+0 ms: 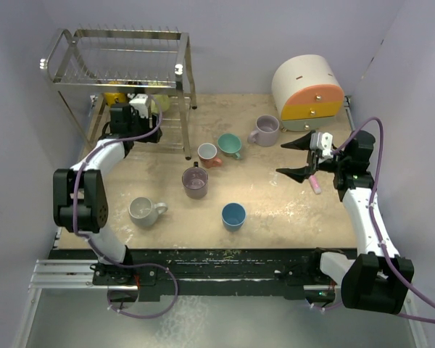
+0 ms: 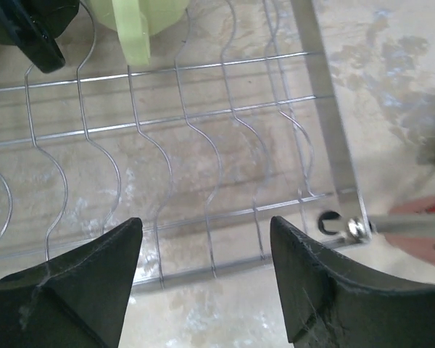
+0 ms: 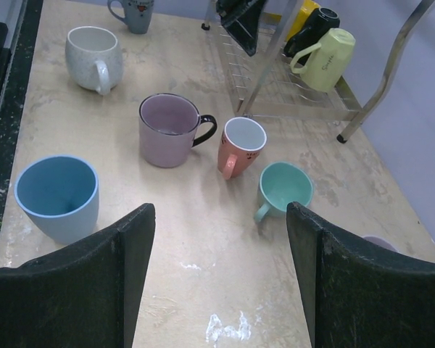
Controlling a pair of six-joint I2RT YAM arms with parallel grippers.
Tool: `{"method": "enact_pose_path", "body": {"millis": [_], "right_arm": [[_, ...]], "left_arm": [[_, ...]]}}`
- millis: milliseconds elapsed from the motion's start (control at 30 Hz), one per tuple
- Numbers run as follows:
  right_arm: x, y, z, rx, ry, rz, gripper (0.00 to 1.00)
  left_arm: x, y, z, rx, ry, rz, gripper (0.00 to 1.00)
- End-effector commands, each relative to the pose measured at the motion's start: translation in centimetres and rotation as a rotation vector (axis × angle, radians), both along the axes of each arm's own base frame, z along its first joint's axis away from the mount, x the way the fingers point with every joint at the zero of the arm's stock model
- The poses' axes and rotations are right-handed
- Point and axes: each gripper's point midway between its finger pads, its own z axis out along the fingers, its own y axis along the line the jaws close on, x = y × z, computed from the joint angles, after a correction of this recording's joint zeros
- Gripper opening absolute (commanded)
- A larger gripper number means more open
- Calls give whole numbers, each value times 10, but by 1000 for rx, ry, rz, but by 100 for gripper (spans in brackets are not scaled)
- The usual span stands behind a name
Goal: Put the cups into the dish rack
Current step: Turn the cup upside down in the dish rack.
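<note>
**Three cups racked, looks like seven to go**

Starting at the left: the dish rack (image 1: 116, 72) has three cups on its lower tier as far as I can make out, a yellow mug (image 3: 304, 14), a black mug (image 2: 29, 29) and a pale green mug (image 2: 138, 14). The top tier looks bare. The left gripper (image 2: 203, 232) sits over that lower tier's wire with its jaws spread wide and nothing between them. The black and pale green mugs are just ahead of its fingertips, not touching.

Everything else is out on the table (image 1: 275, 210), well in front of the right gripper (image 3: 221, 217). From the far left:
- a grey-blue mug (image 3: 134, 13), farthest away, only visible from the right wrist
- a speckled white mug (image 1: 145, 211)
- a purple mug (image 1: 195, 183) with a black handle
- a salmon mug (image 1: 208, 154) and a teal mug (image 1: 230, 145) side by side, the teal one nearest the gripper
- a blue mug (image 1: 233, 215) off to its left
- a lavender mug (image 1: 265, 130) off to its right

All of them are standing upright. The right gripper is also wide open and empty, hovering above the table with a pink stick (image 1: 316, 183) just beneath it.

So roughly a third done, I'd say. The rack has loads of room left.
</note>
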Motion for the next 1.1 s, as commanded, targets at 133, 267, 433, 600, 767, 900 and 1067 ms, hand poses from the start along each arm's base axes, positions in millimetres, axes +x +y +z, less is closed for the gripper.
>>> {"method": "enact_pose_path", "body": {"millis": [133, 267, 433, 600, 767, 900, 1067], "right_arm": [[-7, 2, 25, -8, -92, 26, 75], [-7, 2, 30, -15, -106, 27, 76], [-8, 1, 40, -43, -134, 25, 76], [-16, -2, 35, -110, -94, 34, 76], [-38, -3, 10, -178, 49, 102, 75], [-49, -2, -12, -247, 143, 117, 76], [-46, -2, -22, -327, 158, 95, 76]], "left_arm": [[-60, -18, 50, -142, -96, -41, 72], [-101, -29, 54, -227, -72, -52, 72], [-153, -51, 62, -386, -47, -98, 72], [-196, -68, 82, -513, -43, -150, 72], [-235, -83, 117, -634, -68, -208, 72], [-259, -88, 130, -670, -77, -236, 73], [-279, -88, 147, -677, -120, -247, 73]]}}
